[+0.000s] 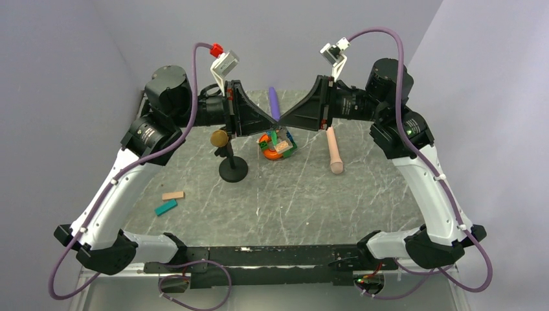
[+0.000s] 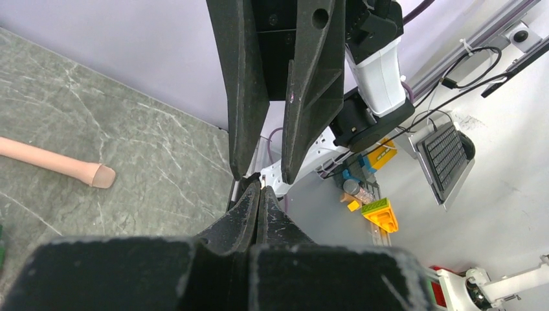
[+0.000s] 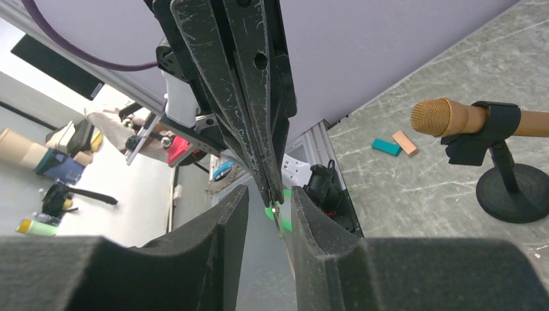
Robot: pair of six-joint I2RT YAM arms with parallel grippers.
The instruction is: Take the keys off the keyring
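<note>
In the top view my two grippers meet tip to tip above the table's far middle. My left gripper (image 1: 270, 123) is shut; in the right wrist view its fingertips (image 3: 270, 192) pinch the tiny bright-green key (image 3: 268, 211), and a thin silvery strip, probably the keyring (image 3: 281, 225) edge-on, hangs below it. My right gripper (image 3: 268, 191) is open, one finger on each side of the key, the right-hand finger almost touching the strip. In the left wrist view my left gripper (image 2: 260, 186) is shut, with the right gripper's fingers (image 2: 309, 110) spread above it. The key is visible in the top view.
A black microphone stand (image 1: 232, 167) with a gold head stands left of the grippers. An orange ring toy with blocks (image 1: 277, 146) lies just below them. A purple stick (image 1: 274, 103) lies behind, a peach cylinder (image 1: 335, 152) to the right, and teal (image 1: 166, 207) and tan (image 1: 173, 195) blocks at front left.
</note>
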